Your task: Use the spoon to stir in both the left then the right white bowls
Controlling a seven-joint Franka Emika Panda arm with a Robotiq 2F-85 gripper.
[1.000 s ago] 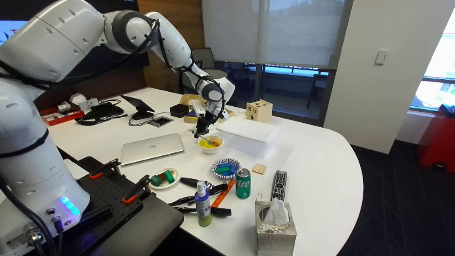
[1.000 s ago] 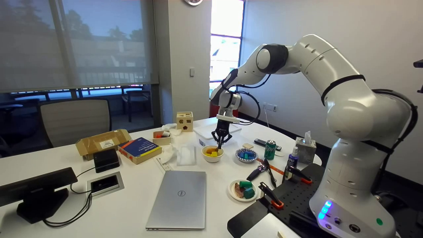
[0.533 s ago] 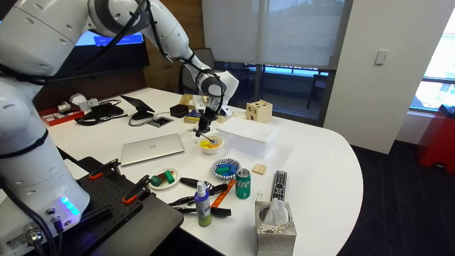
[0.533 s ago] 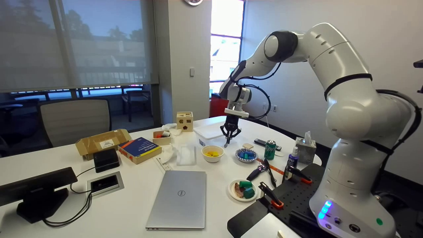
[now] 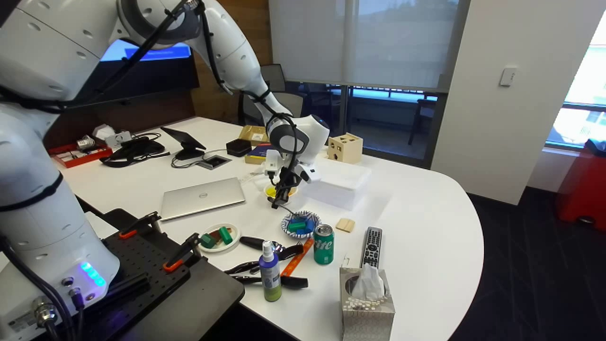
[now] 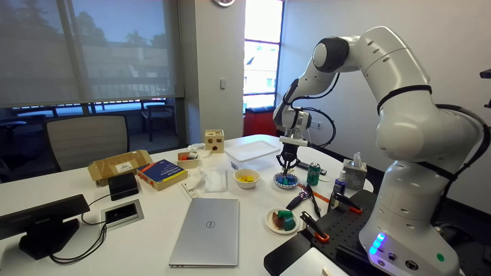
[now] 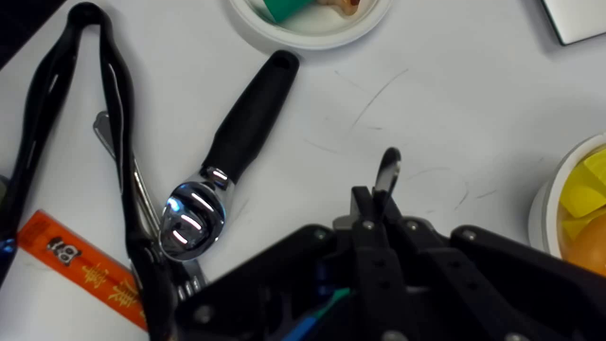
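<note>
White desk [image 5: 416, 213]: the hand [image 7: 376, 201] grips a shiny metal spoon [image 7: 388, 169], slanted over the patterned white bowl [image 6: 286, 186] of blue and green pieces; the plain white bowl [image 6: 246, 185] holds yellow. Laptop [image 6: 207, 237] reads DELL; can [image 5: 324, 247], "rite".

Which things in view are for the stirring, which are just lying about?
For the job:
silver metal spoon, held by the black end effector
plain round white bowl
round blue-patterned white bowl

Just lying about:
closed silver laptop
green metal soda can
long black remote
patterned tissue box
</note>
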